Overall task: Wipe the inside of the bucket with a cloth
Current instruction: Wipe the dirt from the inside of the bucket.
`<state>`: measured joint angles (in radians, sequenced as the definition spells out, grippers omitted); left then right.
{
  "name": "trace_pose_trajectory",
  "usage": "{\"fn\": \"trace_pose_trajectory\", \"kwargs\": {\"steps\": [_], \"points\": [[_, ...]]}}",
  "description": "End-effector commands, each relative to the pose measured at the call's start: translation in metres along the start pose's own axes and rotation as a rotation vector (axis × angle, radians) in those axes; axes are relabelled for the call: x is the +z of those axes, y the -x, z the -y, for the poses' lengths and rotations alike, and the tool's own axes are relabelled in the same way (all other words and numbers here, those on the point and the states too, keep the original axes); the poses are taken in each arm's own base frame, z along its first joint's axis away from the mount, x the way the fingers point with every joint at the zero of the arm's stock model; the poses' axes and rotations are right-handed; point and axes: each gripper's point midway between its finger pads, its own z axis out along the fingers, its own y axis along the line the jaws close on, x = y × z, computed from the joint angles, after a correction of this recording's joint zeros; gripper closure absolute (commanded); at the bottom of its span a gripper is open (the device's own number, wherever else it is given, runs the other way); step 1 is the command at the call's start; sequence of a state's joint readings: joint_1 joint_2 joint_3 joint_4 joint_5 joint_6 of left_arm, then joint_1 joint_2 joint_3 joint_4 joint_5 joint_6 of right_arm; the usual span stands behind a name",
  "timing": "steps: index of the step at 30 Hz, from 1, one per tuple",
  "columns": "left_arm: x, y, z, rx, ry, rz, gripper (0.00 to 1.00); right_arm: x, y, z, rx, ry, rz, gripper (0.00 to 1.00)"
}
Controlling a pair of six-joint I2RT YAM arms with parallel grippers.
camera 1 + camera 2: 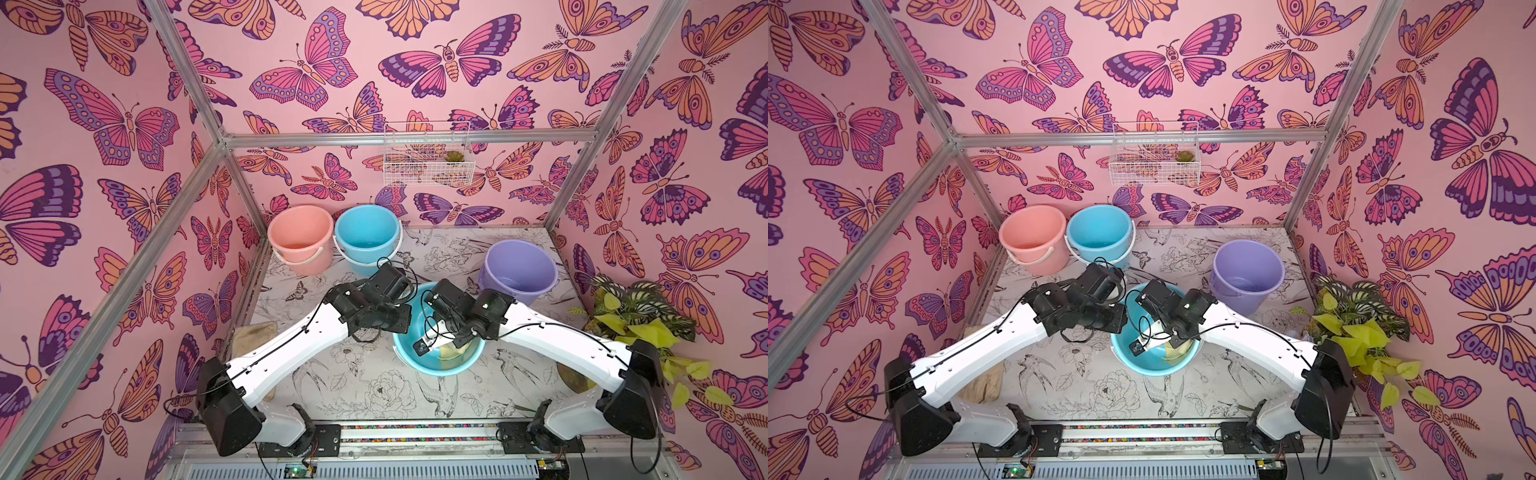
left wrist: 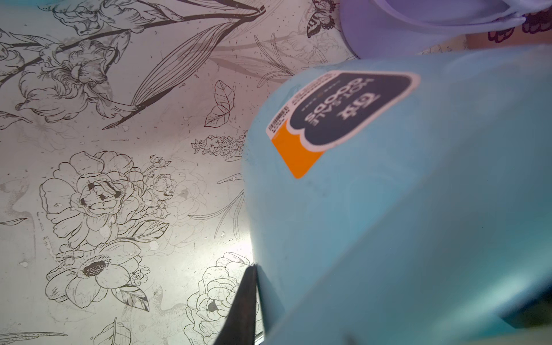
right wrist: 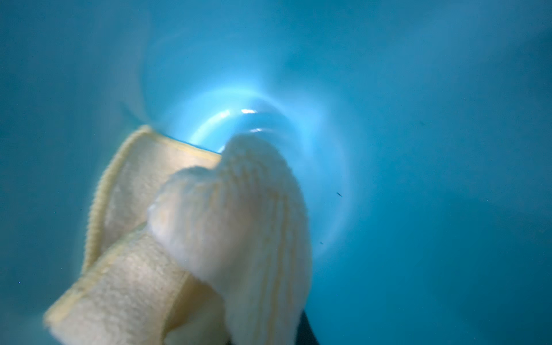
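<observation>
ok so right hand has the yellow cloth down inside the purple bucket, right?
No, wrong bucket. The right hand has the yellow cloth down inside the near blue bucket; the right wrist view shows blue walls around it. The purple bucket holds no cloth.

Top views bright, even; wrist views blurred; glare inside bucket [image 3: 418, 179].

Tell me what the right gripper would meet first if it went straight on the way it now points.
Probably the inner floor of the bucket, with the cloth it holds touching first; depth is unclear in the right wrist view.
</observation>
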<state>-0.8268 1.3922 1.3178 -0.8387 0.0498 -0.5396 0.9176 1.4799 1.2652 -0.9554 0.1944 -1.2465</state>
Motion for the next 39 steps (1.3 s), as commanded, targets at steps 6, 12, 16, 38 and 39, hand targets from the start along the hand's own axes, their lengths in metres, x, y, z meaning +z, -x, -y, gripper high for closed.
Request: {"fn": "trace_pose_trajectory", "kwargs": {"steps": [6,12,16,38,39], "points": [[-0.009,0.013,0.003,-0.002,-0.01,0.052,1.0,0.005,0.062,-0.04,0.188,0.269,0.397,1.0],[-0.008,0.012,0.008,0.002,-0.034,0.04,1.0,-0.003,0.106,-0.002,0.244,0.08,0.702,1.0],[-0.009,0.012,0.011,0.007,-0.052,0.037,1.0,-0.006,0.115,0.029,0.244,-0.073,0.78,1.0],[-0.011,0.008,0.017,0.025,-0.092,0.028,1.0,-0.008,0.039,0.119,-0.172,-0.69,0.199,1.0],[-0.012,0.009,0.017,0.025,-0.091,0.03,1.0,-0.008,0.033,0.116,-0.195,-0.669,0.162,1.0]]}}
